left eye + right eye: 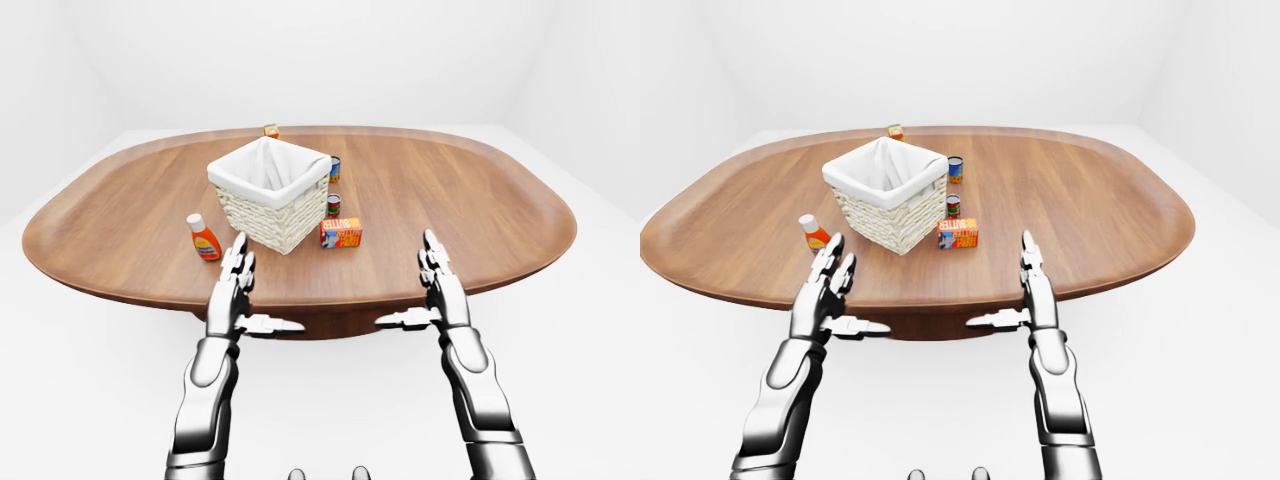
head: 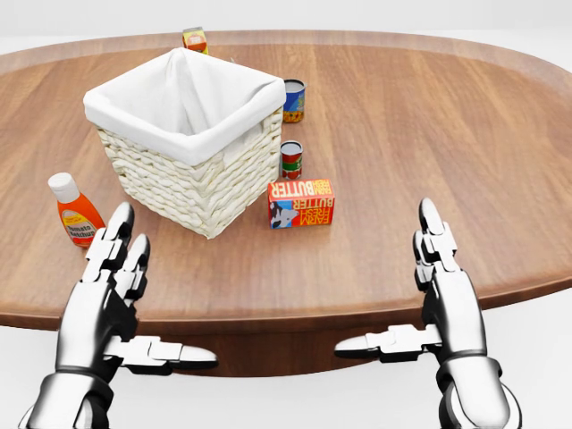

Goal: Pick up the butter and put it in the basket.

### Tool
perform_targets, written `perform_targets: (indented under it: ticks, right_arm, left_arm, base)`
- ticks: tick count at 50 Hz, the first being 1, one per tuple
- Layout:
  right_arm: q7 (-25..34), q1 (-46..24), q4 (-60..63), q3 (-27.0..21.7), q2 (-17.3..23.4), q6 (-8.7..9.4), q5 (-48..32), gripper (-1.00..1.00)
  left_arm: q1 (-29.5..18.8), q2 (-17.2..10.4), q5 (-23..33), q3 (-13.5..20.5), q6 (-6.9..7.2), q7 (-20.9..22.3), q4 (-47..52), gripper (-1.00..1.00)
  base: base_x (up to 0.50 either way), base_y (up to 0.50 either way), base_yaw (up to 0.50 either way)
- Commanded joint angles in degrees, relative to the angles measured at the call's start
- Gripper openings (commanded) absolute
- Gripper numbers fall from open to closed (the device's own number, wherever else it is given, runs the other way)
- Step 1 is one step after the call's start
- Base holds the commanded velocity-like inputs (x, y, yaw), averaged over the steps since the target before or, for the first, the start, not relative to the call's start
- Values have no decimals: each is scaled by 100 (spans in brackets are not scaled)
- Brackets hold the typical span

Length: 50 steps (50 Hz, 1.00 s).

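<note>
The butter is a small orange and blue box standing on the wooden table, just right of the basket, a white wicker one with a cloth liner. My left hand hovers open at the table's near edge, below the basket's left side. At the lower right my right hand is also open, thumb pointing inward, well below and right of the butter. Neither hand touches anything.
An orange sauce bottle lies left of the basket, close above my left hand. Two small cans stand above the butter. A small box sits near the table's top edge.
</note>
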State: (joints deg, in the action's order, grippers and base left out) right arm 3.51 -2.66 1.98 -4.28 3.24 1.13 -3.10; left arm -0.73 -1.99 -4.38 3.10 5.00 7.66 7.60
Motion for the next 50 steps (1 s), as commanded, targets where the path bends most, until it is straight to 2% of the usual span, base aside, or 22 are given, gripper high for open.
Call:
perform_targets:
  ticks: [1, 9, 14, 18, 24, 28, 30, 34, 39, 45, 50]
  right_arm:
    - [235, -338, 489, -146, 131, 387, -23, 100]
    - [459, -598, 732, -186, 291, 387, -134, 100]
    - [774, -661, 1141, -148, 394, 387, -492, 100]
    - [910, -855, 1557, -298, 418, 387, -421, 100]
    - [826, -1248, 1497, -422, 577, 387, -499, 100]
    - [864, -1566, 1269, -421, 696, 387, -512, 100]
    - [948, -1723, 1260, -444, 788, 387, -520, 100]
    - [1016, -1954, 1085, -469, 923, 387, -587, 100]
    - [1138, -2231, 1113, -552, 1013, 387, -463, 100]
    - [1223, -2760, 1277, -659, 1289, 387, -320, 100]
    - [1305, -2951, 1448, -687, 1459, 387, -305, 100]
  left_arm:
    - [-351, -139, -162, 170, 0, 121, 596, 100]
    - [-627, -341, 34, 336, 0, 196, 1008, 100]
    - [-747, -373, 152, 369, 0, 284, 1142, 100]
    - [-918, -420, 115, 395, 0, 370, 1281, 100]
    - [-1173, -527, -23, 497, 0, 487, 1546, 100]
    - [-1413, -676, 78, 538, 0, 515, 1627, 100]
    - [-1639, -707, -222, 675, 0, 560, 1809, 100]
    - [-1877, -861, -109, 661, 0, 500, 1689, 100]
    - [-2075, -909, -436, 784, 0, 497, 1788, 100]
    - [-2433, -1141, -467, 828, 0, 444, 2164, 100]
    - [-2731, -1228, -545, 822, 0, 388, 2238, 100]
  base:
    - [0, 0, 0]
    - [0, 0, 0]
    - [0, 0, 0]
    - [0, 0, 0]
    - [0, 0, 0]
    - [0, 0, 0]
    - [0, 0, 0]
    - [0, 0, 0]
    - [0, 0, 0]
    - [0, 0, 0]
    - [0, 0, 0]
